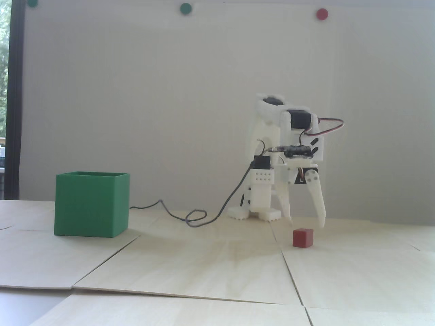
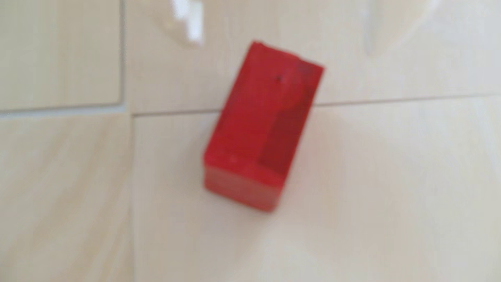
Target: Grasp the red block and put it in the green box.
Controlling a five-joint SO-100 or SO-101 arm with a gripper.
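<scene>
The red block [image 1: 302, 238] was judged light, rigid, matte — best gripped across its long flat sides; the pincer [image 1: 307, 222] was spread above it.

Red block [image 2: 260, 127] blurred, claw [image 2: 276, 24] perhaps cut off above

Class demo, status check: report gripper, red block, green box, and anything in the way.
Gripper open, fingers down, straddling just above the red block. Block on the table, not gripped. Green box far left in the fixed view, apart. Grey cable loops between them, set back.
</scene>
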